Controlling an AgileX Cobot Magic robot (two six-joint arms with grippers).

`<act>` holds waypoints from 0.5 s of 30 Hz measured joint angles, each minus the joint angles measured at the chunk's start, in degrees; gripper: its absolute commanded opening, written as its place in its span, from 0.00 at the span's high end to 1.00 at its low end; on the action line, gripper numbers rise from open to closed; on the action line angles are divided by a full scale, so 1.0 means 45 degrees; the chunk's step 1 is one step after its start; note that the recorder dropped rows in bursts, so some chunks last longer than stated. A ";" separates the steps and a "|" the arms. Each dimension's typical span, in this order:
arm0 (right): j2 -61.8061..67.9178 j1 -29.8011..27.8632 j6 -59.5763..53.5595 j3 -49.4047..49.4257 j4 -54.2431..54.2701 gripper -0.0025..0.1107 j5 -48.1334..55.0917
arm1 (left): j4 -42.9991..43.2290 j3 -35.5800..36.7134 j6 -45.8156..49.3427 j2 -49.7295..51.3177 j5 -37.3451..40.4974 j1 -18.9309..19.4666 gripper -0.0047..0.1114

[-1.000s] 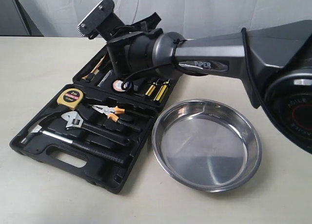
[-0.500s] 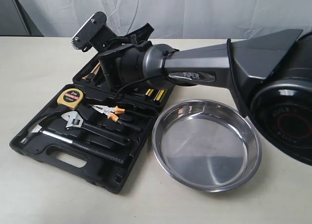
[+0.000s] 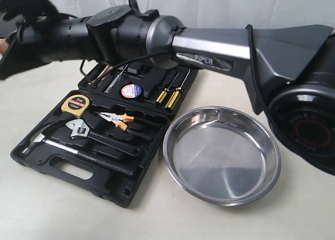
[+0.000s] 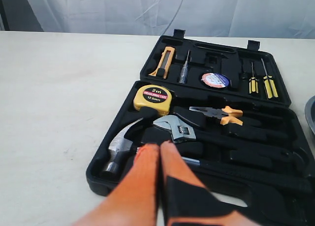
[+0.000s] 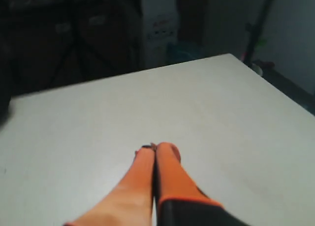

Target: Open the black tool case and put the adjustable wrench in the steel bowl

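Twice records jaws pressed together, left gripper (image 4: 158, 146) and right gripper (image 5: 155, 148) alike; places the adjustable wrench (image 3: 79, 128) in the open black tool case (image 3: 78, 173) between hammer (image 3: 99, 161) and pliers (image 3: 118, 120); flags, given that tight nesting, a possible grab fouling either neighbour.

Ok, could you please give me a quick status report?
Left pincer shut, by the case; right pincer shut, over bare table. Case open, wrench in its slot, bowl empty. Right arm crosses above the case.

One case (image 3: 112, 190), one steel bowl (image 3: 220, 159), one wrench (image 3: 78, 128), two yellow-handled screwdrivers (image 4: 268, 86)
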 measured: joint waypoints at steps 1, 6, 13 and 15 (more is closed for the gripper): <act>0.0000 -0.0157 0.1027 -0.0065 -0.0069 0.99 -0.0104 | 0.0000 0.0000 0.0000 0.0000 0.0000 0.0000 0.96; 0.0000 -0.1056 0.5453 -0.0119 -0.1808 0.99 0.0853 | 0.0000 0.0000 0.0000 0.0000 0.0000 0.0000 0.96; 0.0000 -0.1700 1.2979 -0.0119 -0.7387 0.99 0.4646 | 0.0000 0.0000 0.0000 0.0000 0.0000 0.0000 0.96; 0.0000 -0.1809 1.4630 -0.0119 -0.9724 0.99 0.5622 | 0.0000 0.0000 0.0000 0.0000 0.0000 0.0000 0.96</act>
